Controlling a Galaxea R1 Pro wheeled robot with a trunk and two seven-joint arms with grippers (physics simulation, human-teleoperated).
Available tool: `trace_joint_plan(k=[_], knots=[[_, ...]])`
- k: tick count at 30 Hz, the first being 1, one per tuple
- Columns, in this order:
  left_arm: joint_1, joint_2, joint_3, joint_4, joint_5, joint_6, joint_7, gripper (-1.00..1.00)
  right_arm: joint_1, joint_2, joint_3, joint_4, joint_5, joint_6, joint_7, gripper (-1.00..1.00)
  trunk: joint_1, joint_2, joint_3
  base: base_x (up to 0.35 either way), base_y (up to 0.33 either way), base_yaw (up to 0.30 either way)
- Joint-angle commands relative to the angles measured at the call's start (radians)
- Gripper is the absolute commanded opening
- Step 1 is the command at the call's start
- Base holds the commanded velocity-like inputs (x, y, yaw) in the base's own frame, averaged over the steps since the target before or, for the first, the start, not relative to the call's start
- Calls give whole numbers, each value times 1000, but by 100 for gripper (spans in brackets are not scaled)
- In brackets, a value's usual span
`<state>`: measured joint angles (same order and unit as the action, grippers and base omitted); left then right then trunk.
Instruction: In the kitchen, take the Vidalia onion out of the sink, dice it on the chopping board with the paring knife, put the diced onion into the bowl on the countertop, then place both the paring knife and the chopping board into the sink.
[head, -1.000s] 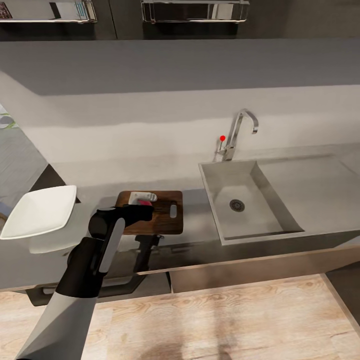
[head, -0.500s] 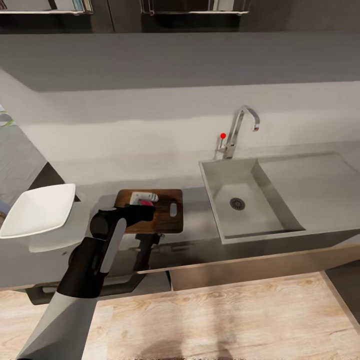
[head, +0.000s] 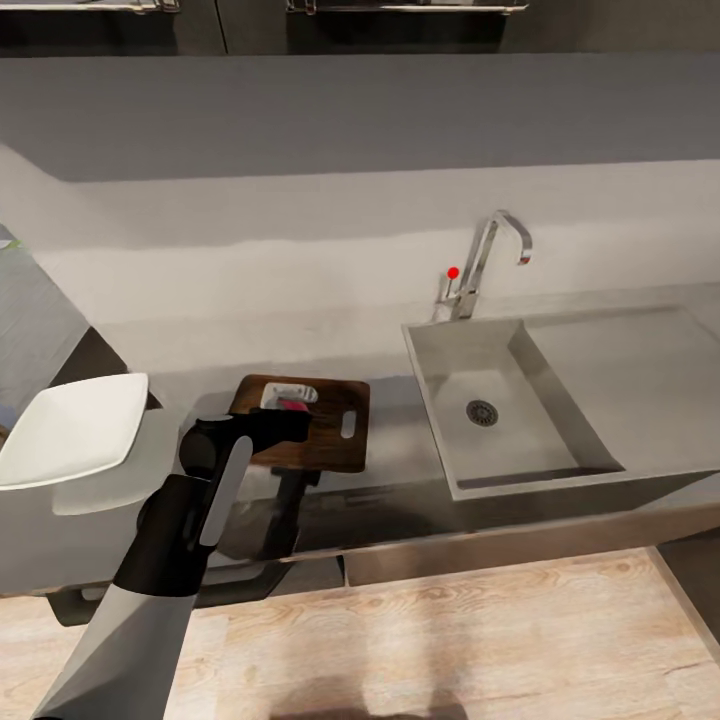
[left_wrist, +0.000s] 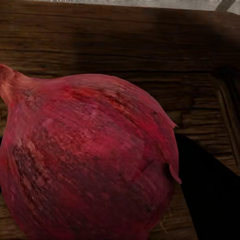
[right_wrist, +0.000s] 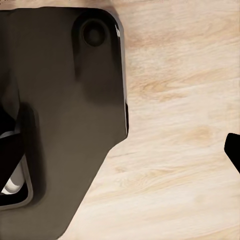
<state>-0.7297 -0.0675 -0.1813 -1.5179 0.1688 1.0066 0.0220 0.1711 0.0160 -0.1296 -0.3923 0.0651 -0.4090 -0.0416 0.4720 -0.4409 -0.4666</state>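
The Vidalia onion (left_wrist: 90, 155), dark pinkish-red with papery skin, lies against the brown chopping board (left_wrist: 125, 45). My left gripper (head: 290, 402) is over the board's middle, slightly left, shut on the onion (head: 293, 405); one dark finger (left_wrist: 210, 195) presses its side. The white bowl (head: 70, 430) stands on the grey countertop (head: 390, 420) left of the board. The steel sink (head: 500, 380) lies to the right with a bare basin. The paring knife is out of view. One dark fingertip (right_wrist: 234, 150) of my right gripper shows at the frame's edge, low over the floor.
The angular tap (head: 490, 255) with its red dot rises behind the sink, and the flat drainboard (head: 640, 370) lies to its right. Pale wood floor (right_wrist: 175, 150) and my dark base (right_wrist: 65, 125) lie below the right wrist.
The whole picture has shifted slightly, so the camera moved. My left gripper stays on the onion over the board.
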Motion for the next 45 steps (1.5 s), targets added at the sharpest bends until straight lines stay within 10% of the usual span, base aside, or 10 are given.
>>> trace_joint_plan(k=[1,45], knots=[[0,0,0,5,-10,4,4,-100,1,1,-4,-2,7,-1,-3,100,1,-1,-1,54,15,0],[0,0,1,1,-11,4,4,-100,1,1,-4,-2,7,-1,-4,100,1,-1,17,2,1,-19]])
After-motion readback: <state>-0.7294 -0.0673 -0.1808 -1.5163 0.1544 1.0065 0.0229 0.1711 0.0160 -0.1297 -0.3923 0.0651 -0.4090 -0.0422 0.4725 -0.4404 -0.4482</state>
